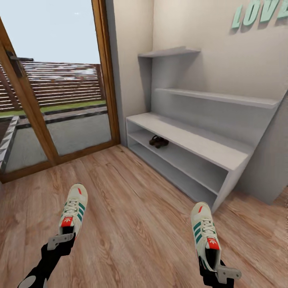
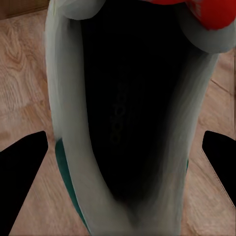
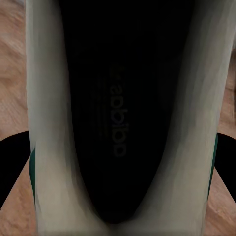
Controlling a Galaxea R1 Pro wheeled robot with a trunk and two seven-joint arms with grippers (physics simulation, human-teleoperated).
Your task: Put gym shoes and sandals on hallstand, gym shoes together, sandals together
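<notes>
**A:** Where are the shoes?

**B:** Each arm carries one. The left tool (image 1: 63, 241) is clenched on the heel of the left gym shoe (image 1: 74, 211), a cream-white sneaker with green stripes and a red tongue label, toe pointing away from the robot. The right tool (image 1: 218, 269) grips the heel of the right gym shoe (image 1: 205, 234) the same way. The soles are clear of the corridor floor (image 1: 136, 224), as the head view shows.

**A:** What do the wrist cameras give?

**B:** Each looks straight into its shoe's dark opening, with pale lining around it. In the left wrist view a black finger (image 2: 23, 169) stands on either side of the sneaker (image 2: 132, 123); the right wrist view shows the same around its sneaker (image 3: 120, 118).

**A:** And the rack?

**B:** The pale grey hallstand (image 1: 192, 140) stands ahead against the wall, beside a glass door (image 1: 52, 100). Its low surface has two open tiers beneath. The upper tier holds the brown sandals (image 1: 158, 141), lying close together near the door end. Two stepped shelves rise above, under mint letters (image 1: 260, 14).
</notes>
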